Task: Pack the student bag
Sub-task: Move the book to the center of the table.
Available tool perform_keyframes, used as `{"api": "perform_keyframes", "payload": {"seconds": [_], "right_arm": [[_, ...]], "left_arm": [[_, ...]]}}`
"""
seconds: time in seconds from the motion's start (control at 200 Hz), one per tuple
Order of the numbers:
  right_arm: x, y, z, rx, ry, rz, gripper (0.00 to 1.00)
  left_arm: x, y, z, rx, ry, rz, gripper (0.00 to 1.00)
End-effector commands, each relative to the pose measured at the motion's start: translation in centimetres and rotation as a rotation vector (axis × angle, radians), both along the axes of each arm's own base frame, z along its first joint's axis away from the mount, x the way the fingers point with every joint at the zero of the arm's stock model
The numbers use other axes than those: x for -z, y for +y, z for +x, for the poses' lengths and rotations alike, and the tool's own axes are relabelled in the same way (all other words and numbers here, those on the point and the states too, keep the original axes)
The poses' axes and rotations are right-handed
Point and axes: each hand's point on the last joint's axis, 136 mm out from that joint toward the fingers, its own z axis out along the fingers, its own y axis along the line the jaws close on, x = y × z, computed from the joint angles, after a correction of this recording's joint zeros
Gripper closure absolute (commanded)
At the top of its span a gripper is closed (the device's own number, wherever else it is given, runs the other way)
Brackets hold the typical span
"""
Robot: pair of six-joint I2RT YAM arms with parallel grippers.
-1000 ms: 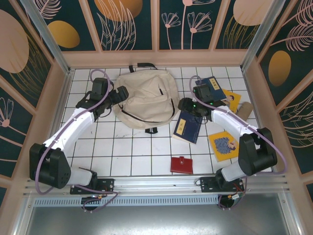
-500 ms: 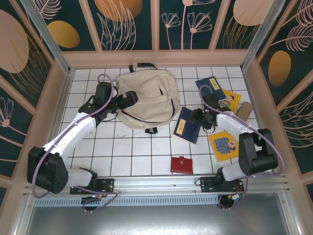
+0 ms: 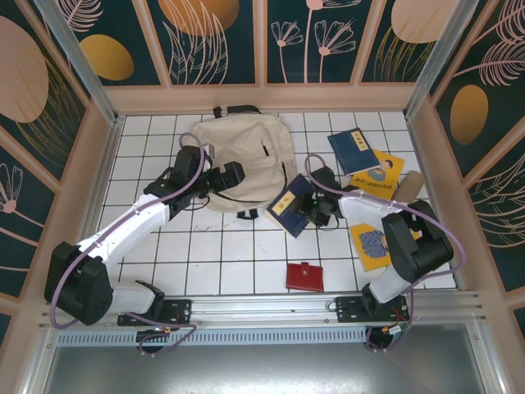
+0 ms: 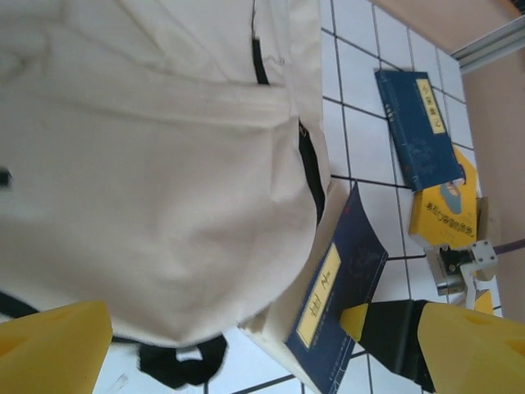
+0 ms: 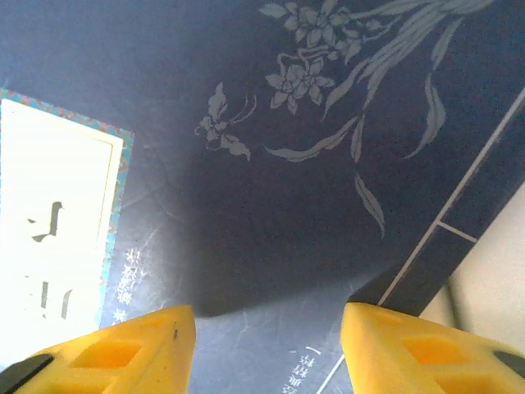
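Lying flat at the far middle of the white tiled tabletop, the bag has a dark blue book slanted against its near right edge. The book's long axis runs from near left to far right along the bag's edge. In the left wrist view the book's far end meets the bag's rim beside a black zipper line, and the book appears tipped up rather than flat. The right fingers stand partly apart, hard against the book's cover; whether they pinch it or only press on it I cannot tell. The left fingers are spread wide with nothing between them, hovering at the bag's near left edge, so the left arm is the nearer one to the bag and the right arm the nearer one to the book. Judging from this, the coming move depends on the book travelling into the bag, with the left fingers well placed to lift or steady the fabric.
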Motion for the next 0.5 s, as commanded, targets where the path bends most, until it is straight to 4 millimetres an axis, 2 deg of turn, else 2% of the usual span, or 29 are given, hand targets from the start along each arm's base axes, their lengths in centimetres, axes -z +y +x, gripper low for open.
{"api": "perform_keyframes", "payload": {"seconds": [0.0, 0.135, 0.21, 0.385, 0.49], "right_arm": [[-0.6, 1.5, 1.0, 0.006, -0.009, 0.009, 0.49], [-3.6, -0.7, 3.9, 0.007, -0.13, -0.106, 0.48], [-4.1, -0.9, 5.2, -0.039, -0.161, -0.101, 0.46], [-2.4, 0.0, 8.3, -0.122, -0.138, -0.064, 0.45], [-0.7, 0.7, 9.7, -0.145, -0.108, -0.055, 0.47]], "left_arm": [[-0.4, 0.1, -0.3, -0.022, -0.017, -0.019, 0.04], [0.1, 0.4, -0.7, -0.033, -0.005, -0.012, 0.05], [0.1, 0.4, -0.8, -0.035, -0.005, -0.013, 0.04], [-0.1, 0.5, -0.8, -0.051, -0.012, -0.023, 0.04], [-0.4, 0.6, -0.9, -0.051, -0.023, -0.028, 0.03]]}}
